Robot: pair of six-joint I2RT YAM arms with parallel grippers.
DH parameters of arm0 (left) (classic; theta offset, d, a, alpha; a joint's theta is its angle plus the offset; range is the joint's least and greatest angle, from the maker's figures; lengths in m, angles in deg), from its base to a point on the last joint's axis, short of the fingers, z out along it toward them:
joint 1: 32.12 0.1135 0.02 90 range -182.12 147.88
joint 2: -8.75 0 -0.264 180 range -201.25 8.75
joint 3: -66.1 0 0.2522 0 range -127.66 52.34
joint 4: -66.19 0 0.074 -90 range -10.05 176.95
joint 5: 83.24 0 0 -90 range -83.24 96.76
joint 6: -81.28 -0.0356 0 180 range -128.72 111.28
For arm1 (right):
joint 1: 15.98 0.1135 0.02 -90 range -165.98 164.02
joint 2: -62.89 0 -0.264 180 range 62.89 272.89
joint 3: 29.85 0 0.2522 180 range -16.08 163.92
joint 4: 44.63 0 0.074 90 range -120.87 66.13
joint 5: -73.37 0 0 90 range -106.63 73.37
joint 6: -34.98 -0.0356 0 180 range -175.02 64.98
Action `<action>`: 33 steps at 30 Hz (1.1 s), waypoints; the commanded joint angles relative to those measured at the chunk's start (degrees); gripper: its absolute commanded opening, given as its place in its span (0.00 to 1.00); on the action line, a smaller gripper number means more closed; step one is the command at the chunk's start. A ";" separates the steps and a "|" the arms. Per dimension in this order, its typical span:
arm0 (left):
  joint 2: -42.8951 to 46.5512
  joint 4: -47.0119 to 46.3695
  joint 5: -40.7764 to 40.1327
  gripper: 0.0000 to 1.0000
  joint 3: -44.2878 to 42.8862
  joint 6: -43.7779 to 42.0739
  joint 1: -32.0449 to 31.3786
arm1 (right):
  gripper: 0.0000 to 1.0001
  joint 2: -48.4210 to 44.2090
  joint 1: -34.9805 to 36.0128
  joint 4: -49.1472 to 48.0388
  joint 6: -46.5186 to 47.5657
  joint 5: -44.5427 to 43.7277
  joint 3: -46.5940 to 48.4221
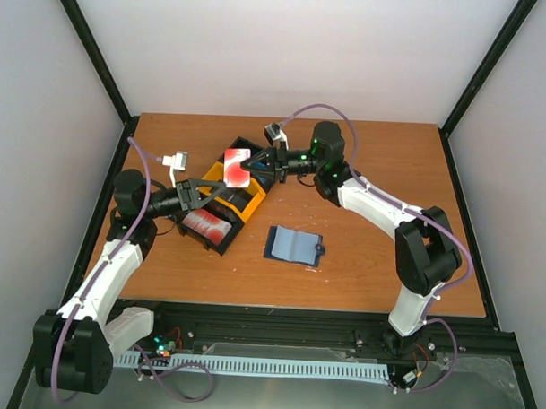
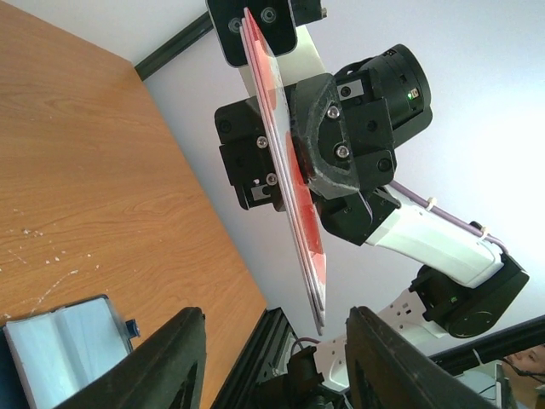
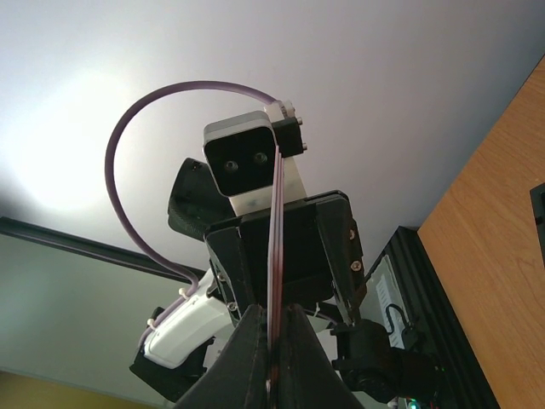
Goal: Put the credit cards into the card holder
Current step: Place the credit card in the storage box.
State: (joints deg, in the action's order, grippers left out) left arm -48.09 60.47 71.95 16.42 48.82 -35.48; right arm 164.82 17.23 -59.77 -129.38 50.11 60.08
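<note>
Right end effector (image 1: pixel 255 165) clamps a stack of red cards (image 1: pixel 236 165) high above the bin (image 1: pixel 248 204).
More cards (image 1: pixel 207 225) sit in the bin's near section. The holder (image 1: pixel 294 245) lies open right of the bin, and the left end effector (image 1: pixel 208 194) hangs part open over the bin.

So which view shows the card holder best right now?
Top external: the card holder lies open and fully visible on the table. The left wrist view catches only part of it, cut off at the bottom-left corner. The right wrist view does not show it.
</note>
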 commanded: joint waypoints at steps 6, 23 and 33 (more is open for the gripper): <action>-0.47 -1.78 0.40 0.34 -0.23 0.52 0.10 | 0.03 -2.15 0.82 -0.46 1.03 0.84 0.39; 0.30 -3.74 0.38 0.39 1.41 0.85 0.13 | 0.03 -1.73 0.88 -9.13 -6.41 1.10 -0.26; 0.42 -4.62 0.53 0.42 1.52 1.37 0.15 | 0.03 -1.90 0.85 -9.11 -6.52 1.11 -0.84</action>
State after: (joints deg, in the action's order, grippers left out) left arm -48.18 56.73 71.95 17.49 49.76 -35.48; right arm 164.82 17.80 -65.06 -135.05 50.29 59.55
